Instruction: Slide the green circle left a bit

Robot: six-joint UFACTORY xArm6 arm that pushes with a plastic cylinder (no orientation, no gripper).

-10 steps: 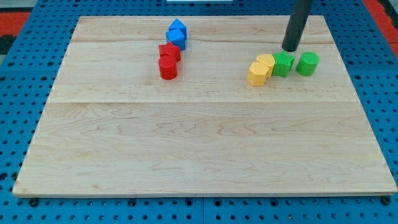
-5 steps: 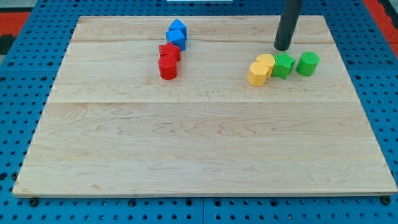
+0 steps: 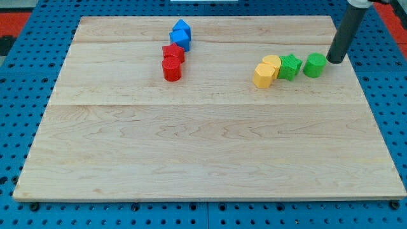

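While the dark rod slants down from the upper right corner of the frame, my tip [image 3: 334,62] rests on the wooden board [image 3: 203,146] just to the right of the green circle [image 3: 314,65], so close that I cannot tell whether they touch. There is no hand or jaw to open or close here: the arm ends in the plain rod, and it holds nothing.

The green circle sits in the upper right part of the frame, near the board's right edge. Just to its left, with a small gap, stands the green star [image 3: 289,66]. Touching the star's left side is a yellow heart [image 3: 271,63], and a yellow hexagon-like block [image 3: 263,75] leans against that one, slightly lower and further left.

Well apart, toward the upper middle of the frame, four more blocks form a short slanted column. Two blue blocks [image 3: 181,35], angular in shape, sit at its top, pressed together. Below them is a red block [image 3: 173,53] of unclear shape, and a red circle [image 3: 172,69] touches it from beneath.

Around the board runs a blue perforated surface [image 3: 19,114].
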